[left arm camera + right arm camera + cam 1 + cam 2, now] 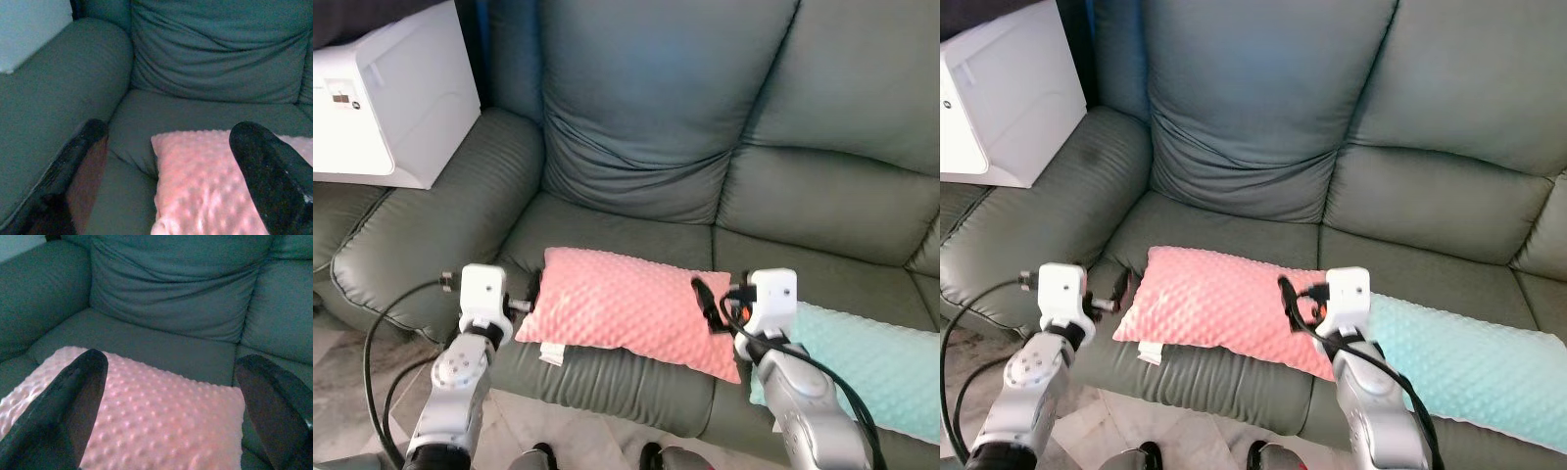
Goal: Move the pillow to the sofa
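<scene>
Pillow [631,308], pink and dimpled, lies on the front of the sofa's [636,127] seat cushion, its long axis running from nine o'clock to three o'clock across my body, tipped a little so the three o'clock end sits nearer me. My left gripper [529,294] is at the nine o'clock end and my right gripper [708,305] at the three o'clock end, so I have one arm at each short end and neither is clearly closer. In the left wrist view my fingers [266,174] are spread apart, one lying over the pillow's corner and the other out beside it over bare seat. In the right wrist view my fingers [63,409] are also spread wide, straddling the pillow's top face with nothing pinched between them. I judge the pillow is already resting on the seat, so what remains turns on drawing both arms back toward six o'clock, straight off the ends, without dragging it over the front edge. Just beyond my right gripper at three o'clock a mint pillow [876,367] lies close beside the pink one. Farther off, at twelve o'clock, rises the back cushion [656,108], and at ten o'clock a white box [386,93] sits by the armrest [440,206].
</scene>
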Robot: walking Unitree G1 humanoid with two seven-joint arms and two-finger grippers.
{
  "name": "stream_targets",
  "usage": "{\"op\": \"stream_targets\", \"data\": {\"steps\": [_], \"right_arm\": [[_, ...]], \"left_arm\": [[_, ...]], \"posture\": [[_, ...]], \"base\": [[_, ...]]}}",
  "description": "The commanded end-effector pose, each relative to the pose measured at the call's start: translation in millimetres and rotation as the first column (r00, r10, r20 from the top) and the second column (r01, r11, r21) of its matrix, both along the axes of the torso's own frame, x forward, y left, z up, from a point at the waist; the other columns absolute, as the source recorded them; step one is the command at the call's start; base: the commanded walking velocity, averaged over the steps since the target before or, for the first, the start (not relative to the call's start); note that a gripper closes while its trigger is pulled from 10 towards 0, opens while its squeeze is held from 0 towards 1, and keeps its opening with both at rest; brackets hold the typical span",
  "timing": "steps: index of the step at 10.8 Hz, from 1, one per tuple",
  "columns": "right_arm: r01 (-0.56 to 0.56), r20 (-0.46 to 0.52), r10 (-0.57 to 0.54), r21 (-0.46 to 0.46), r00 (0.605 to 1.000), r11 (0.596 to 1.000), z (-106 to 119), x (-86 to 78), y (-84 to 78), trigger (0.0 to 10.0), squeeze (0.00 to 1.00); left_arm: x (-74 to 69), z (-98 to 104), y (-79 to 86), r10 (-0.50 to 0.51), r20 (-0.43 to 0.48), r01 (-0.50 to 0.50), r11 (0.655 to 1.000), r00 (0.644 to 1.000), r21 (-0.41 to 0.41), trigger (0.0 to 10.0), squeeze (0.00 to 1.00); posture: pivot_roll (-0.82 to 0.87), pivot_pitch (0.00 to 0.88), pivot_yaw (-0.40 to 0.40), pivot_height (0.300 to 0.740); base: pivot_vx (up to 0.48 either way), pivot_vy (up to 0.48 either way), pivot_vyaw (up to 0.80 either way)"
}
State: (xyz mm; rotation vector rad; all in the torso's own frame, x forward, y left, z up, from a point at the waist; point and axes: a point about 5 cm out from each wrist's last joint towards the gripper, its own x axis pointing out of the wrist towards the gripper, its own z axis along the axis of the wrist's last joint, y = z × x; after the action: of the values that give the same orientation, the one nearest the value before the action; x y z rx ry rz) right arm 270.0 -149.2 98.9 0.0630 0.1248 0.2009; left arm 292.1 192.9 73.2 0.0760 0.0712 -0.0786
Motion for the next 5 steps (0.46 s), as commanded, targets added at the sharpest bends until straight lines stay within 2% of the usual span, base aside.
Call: {"op": "stream_targets", "data": {"steps": [1,2,5], "right_arm": [[0.033,0.027,-0.033,-0.011,0.999,0.999,4.5,1.5,-6.1,10.0,0.0],[0.04,0.06,-0.038,-0.021,0.997,0.999,10.2,3.4,-7.2,10.0,0.0],[0.083,0.211,-0.072,-0.046,0.975,0.995,40.2,11.2,-10.7,10.0,0.0]], "left_arm": [[0.8,3.6,2.9,0.024,0.023,-0.025,1.0,0.999,0.019,10.0,0.0],[3.2,10.3,4.4,0.047,0.058,-0.048,0.999,0.997,0.024,10.0,0.0],[14.2,54.1,9.4,0.127,0.251,-0.144,0.988,0.96,0.05,10.0,0.0]], "posture": [[-0.13,0.128,-0.027,0.74],[-0.13,0.123,-0.028,0.74],[-0.12,0.107,-0.022,0.74]], "base": [[0.0,0.0,0.0],[0.0,0.0,0.0],[0.0,0.0,0.0]]}}
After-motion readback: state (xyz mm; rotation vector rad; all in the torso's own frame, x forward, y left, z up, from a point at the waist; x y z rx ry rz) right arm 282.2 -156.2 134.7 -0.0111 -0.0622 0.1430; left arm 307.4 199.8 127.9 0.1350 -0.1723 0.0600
